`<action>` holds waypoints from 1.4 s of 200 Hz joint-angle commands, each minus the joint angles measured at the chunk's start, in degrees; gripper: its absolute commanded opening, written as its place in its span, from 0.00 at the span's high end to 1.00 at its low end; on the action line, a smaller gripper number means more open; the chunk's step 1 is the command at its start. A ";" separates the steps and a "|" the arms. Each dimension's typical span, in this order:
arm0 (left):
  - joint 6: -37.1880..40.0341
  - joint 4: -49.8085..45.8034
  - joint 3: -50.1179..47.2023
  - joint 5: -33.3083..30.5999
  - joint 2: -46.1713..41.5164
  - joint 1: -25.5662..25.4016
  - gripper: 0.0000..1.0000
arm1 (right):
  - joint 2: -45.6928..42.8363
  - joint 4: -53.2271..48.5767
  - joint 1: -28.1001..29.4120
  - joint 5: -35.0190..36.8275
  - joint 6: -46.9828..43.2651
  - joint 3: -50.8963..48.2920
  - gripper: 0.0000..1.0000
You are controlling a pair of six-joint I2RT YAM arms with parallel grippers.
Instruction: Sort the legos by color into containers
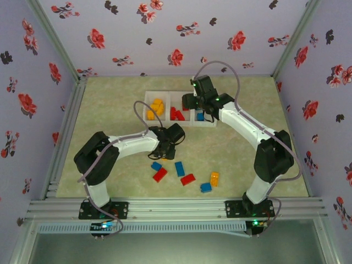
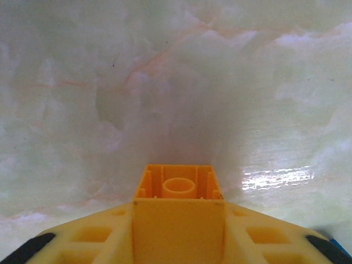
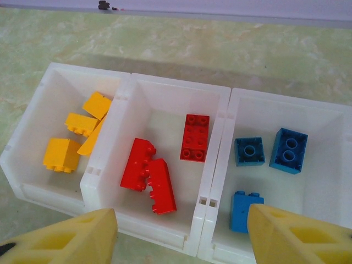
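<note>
The left end effector (image 2: 179, 225) is closed narrow on an orange brick (image 2: 179, 190). The brick's hollow underside faces the wrist camera, and it is held above the bare surface (image 2: 165, 82). The right end effector (image 3: 181, 242) hangs over the bins (image 3: 220, 110), fingers wide apart with nothing between them. The left bin holds orange bricks (image 3: 71, 137), the middle one three red bricks (image 3: 148, 170), and the right one three blue bricks (image 3: 286, 148). Six loose bricks (image 1: 180, 168) lie on the surface near the left arm: three blue, two red, one orange.
</note>
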 commanded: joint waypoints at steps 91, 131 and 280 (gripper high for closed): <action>7.09 -6.96 9.97 -6.59 -1.67 3.42 0.68 | -6.68 2.25 -0.48 -1.12 1.42 -8.67 0.36; 13.56 -8.80 17.81 -8.07 -1.31 8.63 0.68 | -9.92 2.31 -0.48 -2.24 2.35 -13.16 0.35; 26.22 -1.74 40.90 -5.39 14.83 24.54 0.68 | -18.06 0.72 -0.39 -2.65 3.71 -18.92 0.35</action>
